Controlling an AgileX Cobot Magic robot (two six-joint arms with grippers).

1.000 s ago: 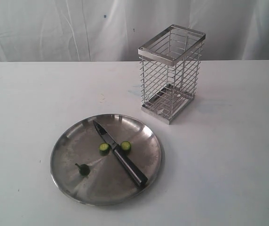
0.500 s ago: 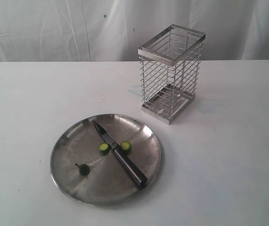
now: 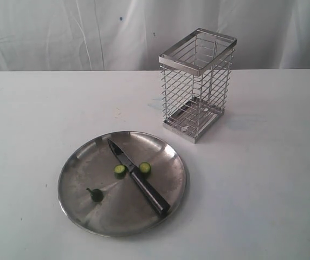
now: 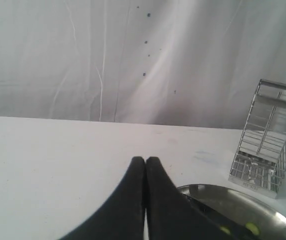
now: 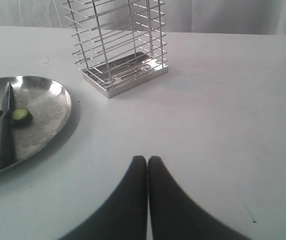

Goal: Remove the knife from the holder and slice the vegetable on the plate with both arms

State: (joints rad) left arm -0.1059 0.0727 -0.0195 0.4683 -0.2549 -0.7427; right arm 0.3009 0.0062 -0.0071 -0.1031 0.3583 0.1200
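Observation:
The knife (image 3: 137,176) lies flat across the steel plate (image 3: 82,157), blade toward the far rim, black handle toward the near right rim. Two round green slices of the vegetable (image 3: 120,170) rest on either side of the blade, and the stem end (image 3: 96,195) sits apart near the plate's front left. The wire holder (image 3: 197,84) stands empty behind the plate. Neither arm shows in the exterior view. My left gripper (image 4: 145,161) is shut and empty, above the table beside the plate (image 4: 263,210). My right gripper (image 5: 147,160) is shut and empty, away from the knife (image 5: 4,130) and the holder (image 5: 118,45).
A white table (image 3: 263,179) carries everything, backed by a white cloth curtain (image 3: 63,32). The holder stands close to the plate's far right rim.

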